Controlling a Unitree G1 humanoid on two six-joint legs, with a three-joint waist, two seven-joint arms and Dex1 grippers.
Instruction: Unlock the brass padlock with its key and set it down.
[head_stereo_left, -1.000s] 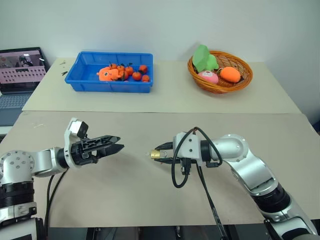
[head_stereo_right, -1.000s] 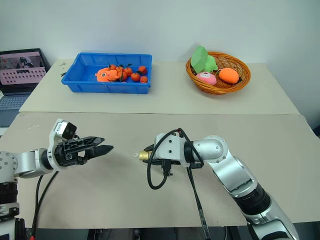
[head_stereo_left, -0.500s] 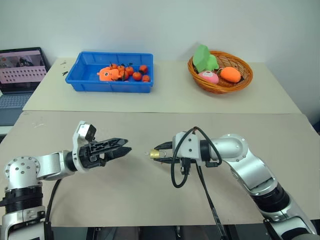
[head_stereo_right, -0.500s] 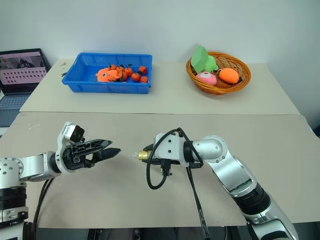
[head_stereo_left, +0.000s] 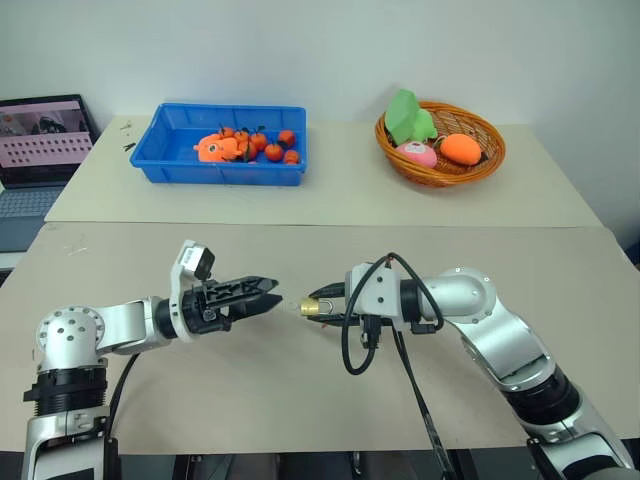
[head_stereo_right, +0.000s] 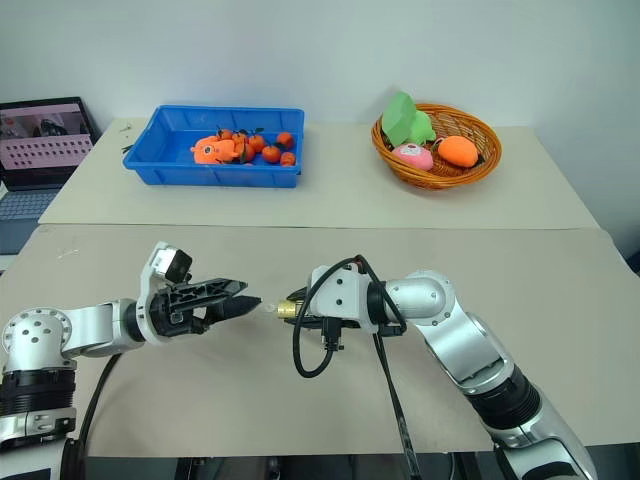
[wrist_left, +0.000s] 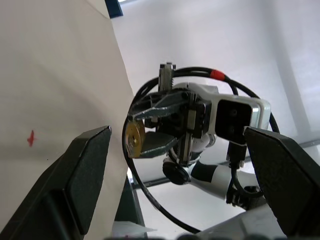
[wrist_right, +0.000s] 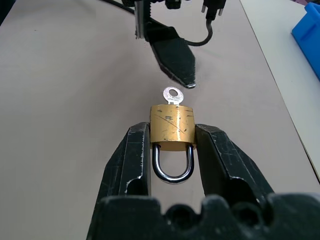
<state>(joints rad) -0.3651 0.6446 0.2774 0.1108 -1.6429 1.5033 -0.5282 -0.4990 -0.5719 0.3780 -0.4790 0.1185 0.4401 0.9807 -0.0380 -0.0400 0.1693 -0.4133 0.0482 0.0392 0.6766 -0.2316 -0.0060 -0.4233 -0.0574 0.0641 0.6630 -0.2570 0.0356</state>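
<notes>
Closer now, my left gripper (head_stereo_left: 268, 293), jaws open, nears the key (wrist_right: 172, 94); right gripper (wrist_right: 172, 145) grips the brass padlock (wrist_right: 172, 128) above the beige tabletop (head_stereo_left: 300, 390).

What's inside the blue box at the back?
The blue bin holds an orange toy and several small red-orange fruits that look like little tomatoes or tangerines. Its front wall hides the floor nearest the robot, so anything lying low there can't be seen.
</notes>
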